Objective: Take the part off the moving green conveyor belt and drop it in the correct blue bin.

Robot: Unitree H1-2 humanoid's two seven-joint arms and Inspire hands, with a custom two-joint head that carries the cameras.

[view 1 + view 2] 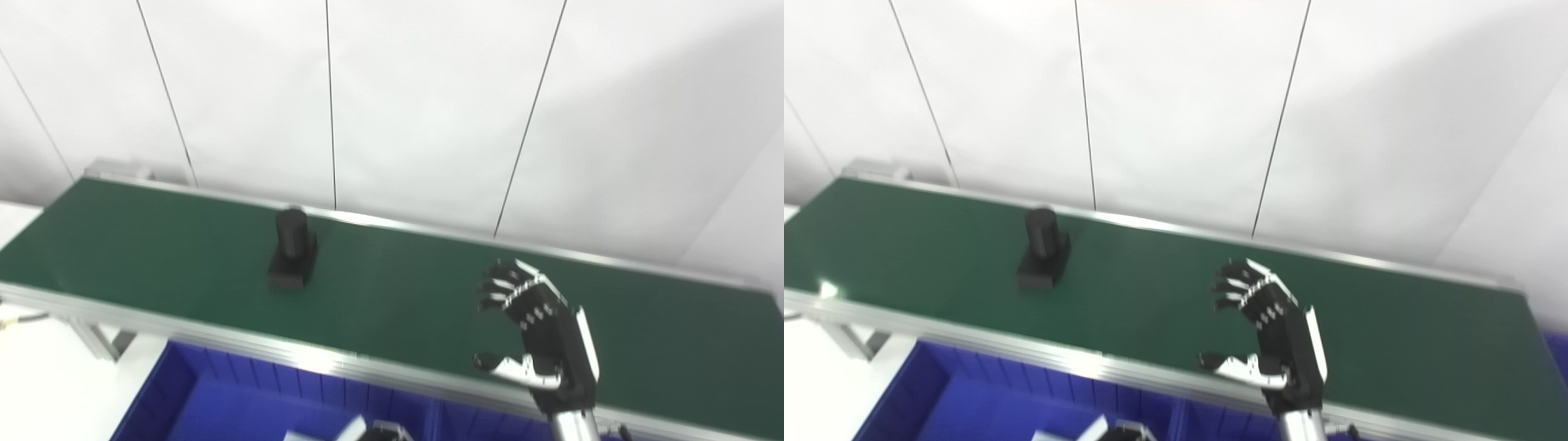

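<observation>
Black plastic part (293, 256), upright cylinder on flat base, sits on green conveyor belt (392, 294) at ten o'clock from right hand (539, 334); hand spread wide, empty. Left hand unseen.

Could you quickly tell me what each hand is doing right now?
Left hand: not in view.
Right hand: open, holding nothing, fingers spread above the belt.

Green conveyor belt (153, 245) carries one thing — a black part (293, 257), standing upright.

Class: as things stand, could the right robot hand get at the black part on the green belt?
Probably yes: the right robot hand hovers open over the belt, nothing between it and the black part.
</observation>
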